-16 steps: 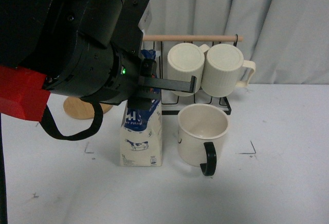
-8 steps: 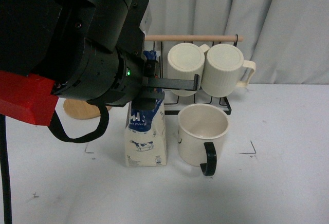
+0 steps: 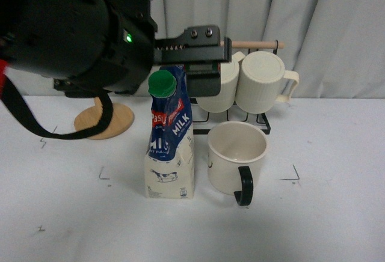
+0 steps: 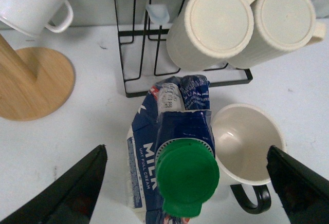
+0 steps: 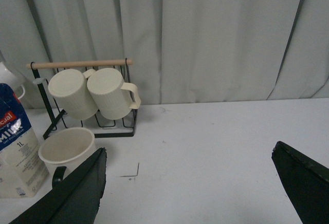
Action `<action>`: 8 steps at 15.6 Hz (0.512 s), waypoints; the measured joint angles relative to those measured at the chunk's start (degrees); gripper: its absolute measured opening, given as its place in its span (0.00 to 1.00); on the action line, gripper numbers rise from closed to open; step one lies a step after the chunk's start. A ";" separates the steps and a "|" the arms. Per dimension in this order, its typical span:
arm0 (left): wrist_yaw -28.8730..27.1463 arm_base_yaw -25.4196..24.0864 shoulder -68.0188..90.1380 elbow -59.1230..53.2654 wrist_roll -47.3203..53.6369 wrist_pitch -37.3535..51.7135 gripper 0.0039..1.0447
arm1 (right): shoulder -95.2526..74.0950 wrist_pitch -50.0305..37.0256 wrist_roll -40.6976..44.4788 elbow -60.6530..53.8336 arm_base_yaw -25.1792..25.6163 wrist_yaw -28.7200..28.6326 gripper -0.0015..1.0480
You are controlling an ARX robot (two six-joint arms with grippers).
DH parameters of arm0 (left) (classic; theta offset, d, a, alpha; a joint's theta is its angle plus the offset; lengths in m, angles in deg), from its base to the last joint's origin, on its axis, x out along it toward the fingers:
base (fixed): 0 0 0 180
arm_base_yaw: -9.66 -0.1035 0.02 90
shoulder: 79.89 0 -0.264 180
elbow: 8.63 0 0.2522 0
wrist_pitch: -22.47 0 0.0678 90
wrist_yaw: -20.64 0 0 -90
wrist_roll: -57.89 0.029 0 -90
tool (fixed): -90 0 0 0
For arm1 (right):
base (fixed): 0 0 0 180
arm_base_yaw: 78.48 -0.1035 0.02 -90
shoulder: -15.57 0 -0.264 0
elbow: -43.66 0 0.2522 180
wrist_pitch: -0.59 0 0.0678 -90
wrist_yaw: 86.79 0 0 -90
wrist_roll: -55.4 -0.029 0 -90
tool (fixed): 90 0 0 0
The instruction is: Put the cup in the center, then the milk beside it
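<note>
The tall blue-and-white milk carton with the round green screw cap [image 4: 185, 176] is seen standing upright on the white worktop [image 3: 325, 214], directly beneath the left gripper [image 4: 187, 183]. Its long axis runs vertically, up into the gap between the two black fingers [image 4: 67, 183], which are spread wide apart and touch nothing; one lies well out on each side of the cap. The carton is judged released, so only a straight upward retreat seems called for, clear of the cap.

Just beside the carton, on the side of the far finger in the wrist view, the wide cream mug with the black handle [image 3: 236, 161] is set, upright and empty; whether the two touch cannot be told.

Beyond both, two ribbed cream mugs [image 3: 258, 82] are held on a black wire rack [image 4: 134, 54].

The right gripper's fingers [image 5: 303, 183] are likewise held apart, empty, well away from carton and mug, so the left arm is the nearer.
</note>
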 joint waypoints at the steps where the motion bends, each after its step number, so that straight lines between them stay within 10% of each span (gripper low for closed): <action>1: 0.09 -0.02 -4.52 -2.14 -0.55 -1.16 0.94 | 0.00 -0.02 0.00 0.00 0.00 0.00 0.94; 8: -1.25 -1.95 -31.58 -17.57 -0.85 3.19 0.91 | 0.00 -0.02 0.00 0.00 0.00 0.00 0.94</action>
